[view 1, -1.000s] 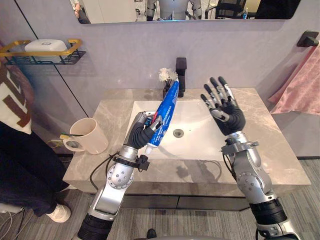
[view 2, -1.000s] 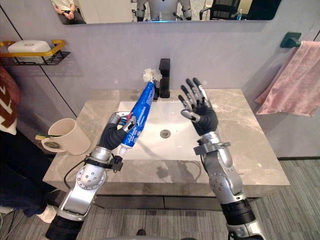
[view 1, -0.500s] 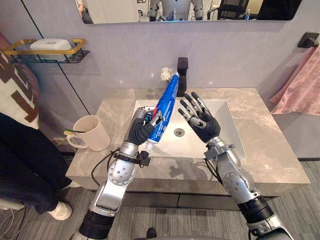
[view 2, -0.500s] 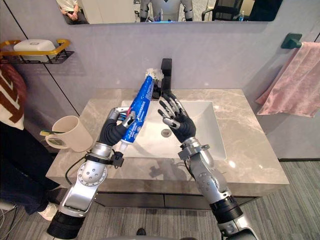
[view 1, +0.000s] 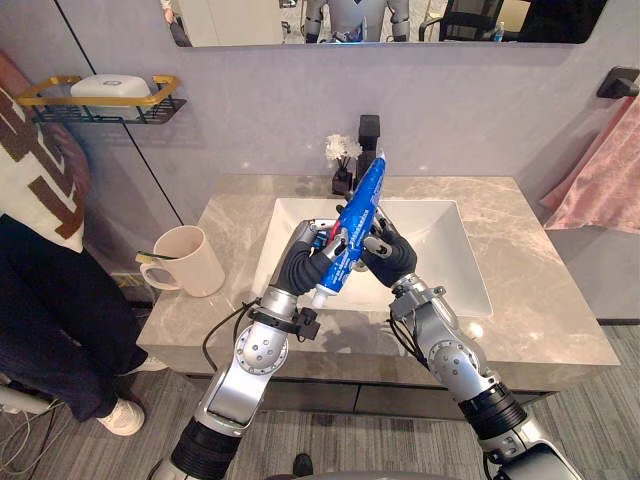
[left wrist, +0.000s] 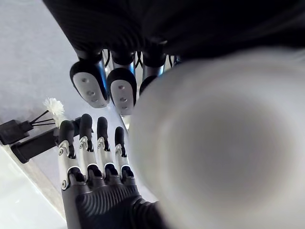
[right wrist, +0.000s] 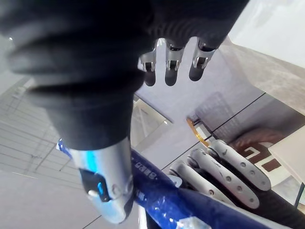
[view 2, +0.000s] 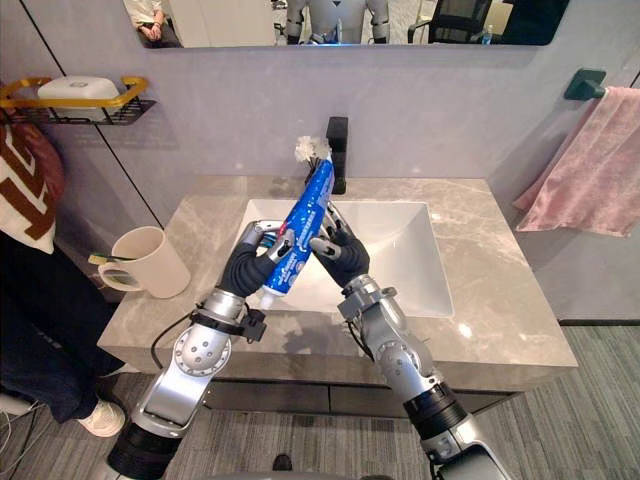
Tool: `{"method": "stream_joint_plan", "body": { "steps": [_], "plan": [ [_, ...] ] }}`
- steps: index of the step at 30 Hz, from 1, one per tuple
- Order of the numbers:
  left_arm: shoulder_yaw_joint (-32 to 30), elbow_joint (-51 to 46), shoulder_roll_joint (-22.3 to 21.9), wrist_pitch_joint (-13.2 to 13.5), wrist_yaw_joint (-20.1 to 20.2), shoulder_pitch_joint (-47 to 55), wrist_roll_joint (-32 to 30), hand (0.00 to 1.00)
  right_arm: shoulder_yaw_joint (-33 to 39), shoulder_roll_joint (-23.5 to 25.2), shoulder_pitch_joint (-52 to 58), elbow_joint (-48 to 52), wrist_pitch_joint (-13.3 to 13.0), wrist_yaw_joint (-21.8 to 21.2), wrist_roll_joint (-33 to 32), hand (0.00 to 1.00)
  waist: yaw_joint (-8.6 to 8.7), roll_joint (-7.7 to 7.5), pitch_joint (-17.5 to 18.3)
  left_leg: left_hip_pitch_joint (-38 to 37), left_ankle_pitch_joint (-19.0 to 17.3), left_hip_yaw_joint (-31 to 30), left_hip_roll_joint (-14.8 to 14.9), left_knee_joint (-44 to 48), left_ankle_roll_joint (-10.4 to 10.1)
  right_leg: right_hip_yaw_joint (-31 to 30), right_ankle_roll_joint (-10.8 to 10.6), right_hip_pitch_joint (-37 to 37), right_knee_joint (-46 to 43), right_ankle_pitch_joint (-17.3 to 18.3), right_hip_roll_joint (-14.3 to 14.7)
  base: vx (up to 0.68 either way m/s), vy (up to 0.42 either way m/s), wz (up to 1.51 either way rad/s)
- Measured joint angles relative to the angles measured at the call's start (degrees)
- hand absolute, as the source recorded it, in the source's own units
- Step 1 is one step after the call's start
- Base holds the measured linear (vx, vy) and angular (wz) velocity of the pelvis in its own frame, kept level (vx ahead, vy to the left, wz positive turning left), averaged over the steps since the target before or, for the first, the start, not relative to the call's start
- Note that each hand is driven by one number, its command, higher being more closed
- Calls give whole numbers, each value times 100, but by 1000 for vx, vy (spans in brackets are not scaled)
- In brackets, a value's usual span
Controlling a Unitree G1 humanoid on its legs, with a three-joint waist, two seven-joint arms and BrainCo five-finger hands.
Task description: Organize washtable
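Moved: right hand (view 1: 392, 259) has swung in from the right, where it was raised with spread fingers, and now sits at the tube (view 1: 356, 222).
Left hand (view 1: 303, 268): curled round the tube's lower part, with the white cap just under its fingers.
Right hand: open, with its fingers straight and somewhat apart, reaching behind the tube from the right, just beside the left hand. I cannot tell whether it presses on the tube.
Tube: blue and tilted, cap end low toward the robot and flat end up toward the faucet (view 1: 368, 142). It is in the air over the sink's left half.
Sink (view 1: 445, 250): white basin set in a grey marble counter (view 1: 545, 300).
Mug (view 1: 190, 262): cream, on the counter left of the sink, with a toothbrush (view 1: 150, 258) in it.
Flower (view 1: 343, 150): white, just left of the black faucet.
Shelf (view 1: 95, 98): gold-rimmed, on the wall at left, carrying a white box.
Towel (view 1: 605, 170): pink, hanging at right.
Person (view 1: 45, 290): standing left of the counter.
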State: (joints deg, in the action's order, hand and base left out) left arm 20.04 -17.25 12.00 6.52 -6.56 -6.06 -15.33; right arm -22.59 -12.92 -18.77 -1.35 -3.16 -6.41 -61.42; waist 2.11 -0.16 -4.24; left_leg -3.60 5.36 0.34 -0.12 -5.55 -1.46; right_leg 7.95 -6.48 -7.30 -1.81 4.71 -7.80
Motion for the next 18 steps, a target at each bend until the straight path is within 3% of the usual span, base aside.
{"method": "stream_joint_plan", "body": {
  "steps": [11,12,18],
  "plan": [
    [283,238,-2,-3,20,-15,2,100,-64,1,-367,-8,-13,-4,-119,0,-6,3,2,92,86,7,8,-6,27,-10,-5,61,91,-124,12,-34,-5,0],
    [283,238,0,-3,20,-14,1,100,-66,1,-375,-8,-13,-4,-119,100,-7,3,2,91,90,7,9,-23,26,-10,-5,63,93,-124,12,-62,-6,-1],
    [277,281,-2,-2,16,19,-1,100,-91,1,-385,-7,-14,-9,-121,100,-22,3,2,92,91,14,12,-34,25,-20,25,64,109,-115,12,-27,-3,0]
  ]
}}
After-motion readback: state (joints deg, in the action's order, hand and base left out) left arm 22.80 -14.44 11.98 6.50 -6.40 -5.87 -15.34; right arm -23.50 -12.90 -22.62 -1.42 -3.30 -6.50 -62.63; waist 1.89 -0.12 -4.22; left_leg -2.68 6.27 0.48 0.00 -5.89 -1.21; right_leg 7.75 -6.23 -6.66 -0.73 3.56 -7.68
